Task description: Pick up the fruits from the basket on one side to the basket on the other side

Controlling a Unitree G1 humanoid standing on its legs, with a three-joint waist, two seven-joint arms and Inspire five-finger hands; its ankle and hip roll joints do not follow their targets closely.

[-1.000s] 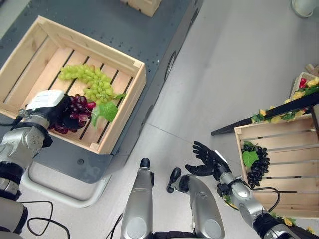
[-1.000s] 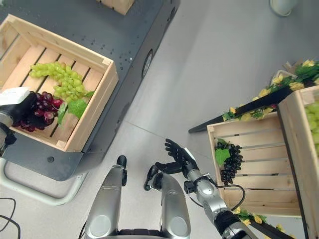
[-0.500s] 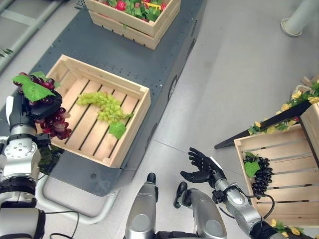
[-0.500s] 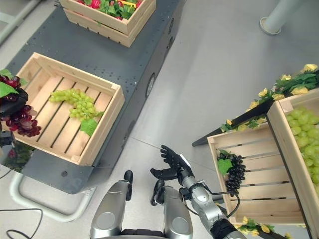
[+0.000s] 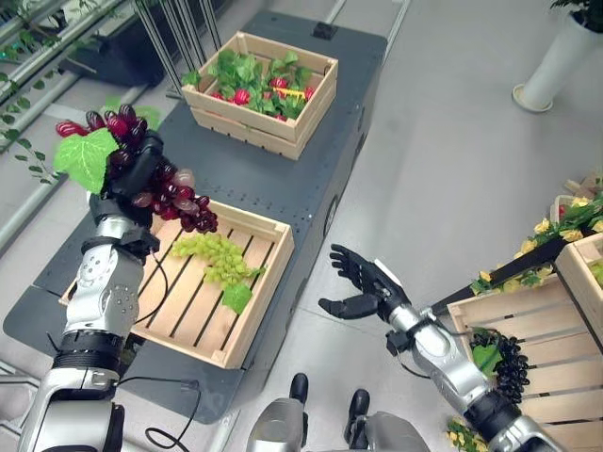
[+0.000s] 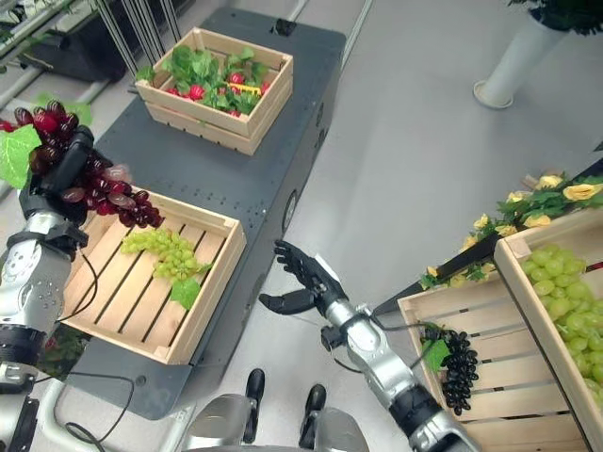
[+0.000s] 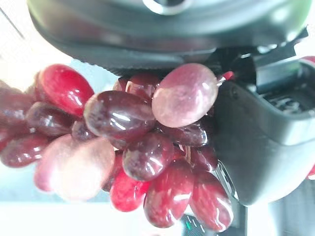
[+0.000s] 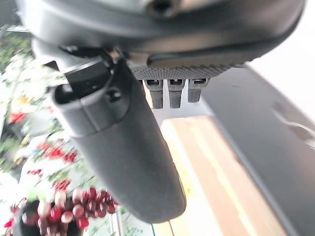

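Dark red grapes [image 5: 168,193], green grapes [image 5: 218,255], pale wooden crate [image 5: 247,325].

head stereo looks down, sharing crates; wrist cameras close along hands

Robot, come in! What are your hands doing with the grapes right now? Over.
Left hand shut on red grapes, raised above the left crate. Right hand open, holding nothing. Nothing blocking.

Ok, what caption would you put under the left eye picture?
Left hand lifts red grapes above the crate of green grapes; right hand open.
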